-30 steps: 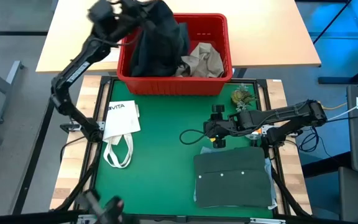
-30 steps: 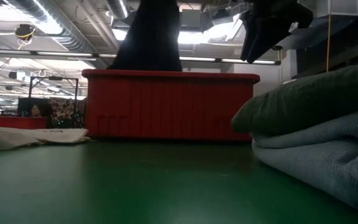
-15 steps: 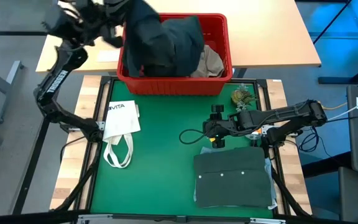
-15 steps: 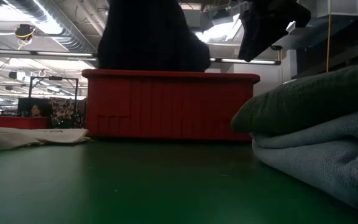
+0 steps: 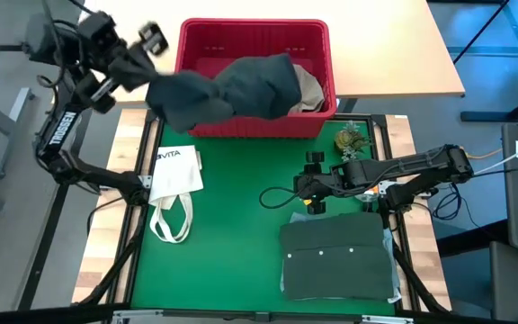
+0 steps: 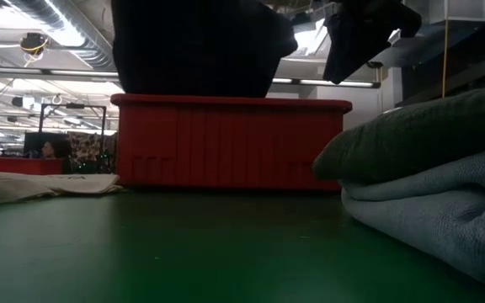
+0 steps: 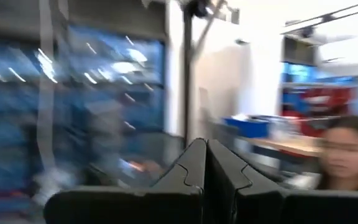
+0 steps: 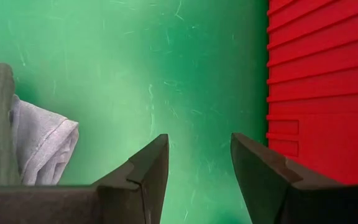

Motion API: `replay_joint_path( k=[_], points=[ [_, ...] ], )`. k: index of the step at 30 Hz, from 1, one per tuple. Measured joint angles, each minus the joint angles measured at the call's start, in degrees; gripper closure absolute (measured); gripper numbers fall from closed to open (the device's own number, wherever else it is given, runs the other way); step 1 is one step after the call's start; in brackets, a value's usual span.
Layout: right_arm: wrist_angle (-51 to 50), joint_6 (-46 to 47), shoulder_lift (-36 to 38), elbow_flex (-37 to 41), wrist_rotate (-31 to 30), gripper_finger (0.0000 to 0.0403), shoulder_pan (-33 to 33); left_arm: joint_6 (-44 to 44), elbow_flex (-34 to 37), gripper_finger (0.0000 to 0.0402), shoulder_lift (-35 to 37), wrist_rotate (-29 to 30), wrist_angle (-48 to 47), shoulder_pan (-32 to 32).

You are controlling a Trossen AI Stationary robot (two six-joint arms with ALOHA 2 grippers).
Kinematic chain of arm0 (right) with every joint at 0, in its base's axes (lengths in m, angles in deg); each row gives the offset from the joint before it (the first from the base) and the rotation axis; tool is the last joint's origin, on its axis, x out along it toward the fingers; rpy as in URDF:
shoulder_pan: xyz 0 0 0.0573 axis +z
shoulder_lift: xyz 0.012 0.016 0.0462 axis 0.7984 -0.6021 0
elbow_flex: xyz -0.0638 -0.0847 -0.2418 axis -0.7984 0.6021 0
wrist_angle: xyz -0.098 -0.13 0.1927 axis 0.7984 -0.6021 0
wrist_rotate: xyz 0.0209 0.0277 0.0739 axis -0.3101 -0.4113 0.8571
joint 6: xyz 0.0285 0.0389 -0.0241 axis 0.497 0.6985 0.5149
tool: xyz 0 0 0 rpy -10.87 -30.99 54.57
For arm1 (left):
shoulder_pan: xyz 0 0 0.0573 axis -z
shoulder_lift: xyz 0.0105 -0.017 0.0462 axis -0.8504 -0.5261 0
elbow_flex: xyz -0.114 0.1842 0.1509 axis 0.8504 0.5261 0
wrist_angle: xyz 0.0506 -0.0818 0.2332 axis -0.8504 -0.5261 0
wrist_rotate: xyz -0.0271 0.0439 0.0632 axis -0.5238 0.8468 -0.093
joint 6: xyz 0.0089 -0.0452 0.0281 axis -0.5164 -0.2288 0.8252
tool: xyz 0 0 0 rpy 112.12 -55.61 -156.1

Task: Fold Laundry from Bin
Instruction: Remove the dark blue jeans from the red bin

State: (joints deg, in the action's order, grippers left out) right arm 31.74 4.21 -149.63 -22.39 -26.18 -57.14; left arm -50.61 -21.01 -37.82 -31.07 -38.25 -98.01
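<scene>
Your left gripper [image 5: 142, 56] is clenched on one end of a dark garment [image 5: 232, 88], high above the surface at about ten o'clock from the red bin [image 5: 313, 115]. The left wrist view shows its fingers pressed together, though the cloth itself is out of sight there. From the gripper the garment runs toward three o'clock, its long axis lying roughly nine-to-three across the bin's front rim, with the bulk sagging over the bin and onto a beige piece [image 5: 308, 88] inside. The green surface [image 5: 232, 225] lies at six o'clock from the cloth, so your next pull likely has to carry it that way. Your right gripper [image 5: 311, 191] waits released, low over the surface, just beyond a folded stack [image 5: 338, 261]; it is the nearer one to the landing spot.
</scene>
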Motion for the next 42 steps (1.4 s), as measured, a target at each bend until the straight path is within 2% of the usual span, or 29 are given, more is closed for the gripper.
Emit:
replay_joint_path(
  k=[4, 7, 11, 16, 24, 29, 34, 42],
  points=[
    [-0.1, 0.0, 0.0, 0.0, 0.0, 0.0229, 0.0, -2.0, 0.0, 0.0401, -0.1, -2.6, -9.1, 3.1],
    [-0.4, 0.0, 0.0, 0.0, 0.0, 0.0229, 0.0, 2.9, 0.0, 0.0401, -0.1, -0.3, -17.6, 5.8],
    [-0.4, 0.0, 0.0, 0.0, 0.0, 0.0229, 0.0, 14.1, 0.0, 0.0401, -0.1, 7.8, -32.1, 10.1],
    [-0.6, -0.3, 0.0, 0.0, 0.0, 0.0229, 0.0, 23.6, 0.0, 0.0401, -0.4, 19.1, -49.1, 17.2],
    [-1.9, -2.2, -0.1, -3.9, 0.0, 0.0229, 0.0, 26.5, 0.0, 0.0401, -3.7, 36.9, -69.7, 30.9],
    [-1.9, -2.2, -0.1, -7.0, 0.0, 0.0229, 0.0, 26.5, 0.0, 0.0394, -7.6, 46.0, -76.2, 37.8],
    [-1.8, -2.2, -0.1, -8.5, 0.0, 0.0229, 0.0, 26.4, 0.0, 0.0373, -12.1, 53.2, -77.1, 42.5],
    [-1.9, -2.2, -0.1, -8.5, 0.0, 0.0229, 0.0, 26.5, 0.1, 0.0330, -19.5, 59.9, -77.1, 44.1]
  ],
)
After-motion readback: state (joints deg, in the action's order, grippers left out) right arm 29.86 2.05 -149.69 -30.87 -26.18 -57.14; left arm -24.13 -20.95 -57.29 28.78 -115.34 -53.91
